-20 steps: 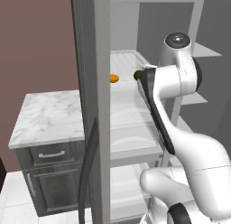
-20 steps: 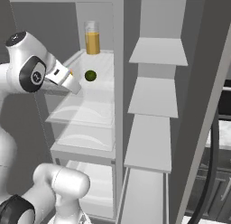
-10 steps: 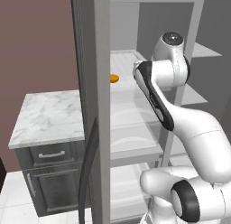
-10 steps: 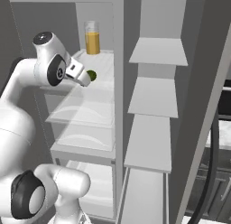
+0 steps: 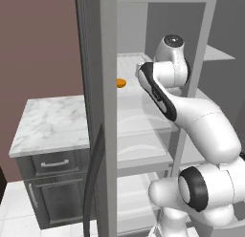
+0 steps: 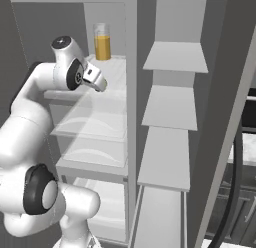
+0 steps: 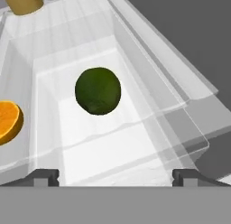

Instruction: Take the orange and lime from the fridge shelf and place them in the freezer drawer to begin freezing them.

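The lime (image 7: 98,91), round and dark green, lies on the white fridge shelf (image 6: 114,71) straight ahead of my gripper (image 7: 116,178). Both finger tips (image 7: 47,175) stand far apart at the bottom of the hand view, so the gripper is open and holds nothing. At the left edge of that view sits the orange (image 7: 8,121), which also lies on the fridge shelf (image 5: 131,61) as a small orange (image 5: 121,82) beside the door edge. From the right base view my gripper (image 6: 101,86) hangs over the shelf front and covers the lime. The freezer drawer is partly in view.
A tall glass of orange juice (image 6: 102,40) stands at the back of the shelf. Clear crisper bins (image 6: 95,132) lie below. The open fridge door (image 5: 98,112) stands on the left, with a marble counter (image 5: 52,123) beyond it. Grey freezer shelves (image 6: 170,107) are stacked to the right.
The arm has swung in toward the shelf. The hand has moved forward over the lime, which showed free in the right base view a second ago and is now covered.
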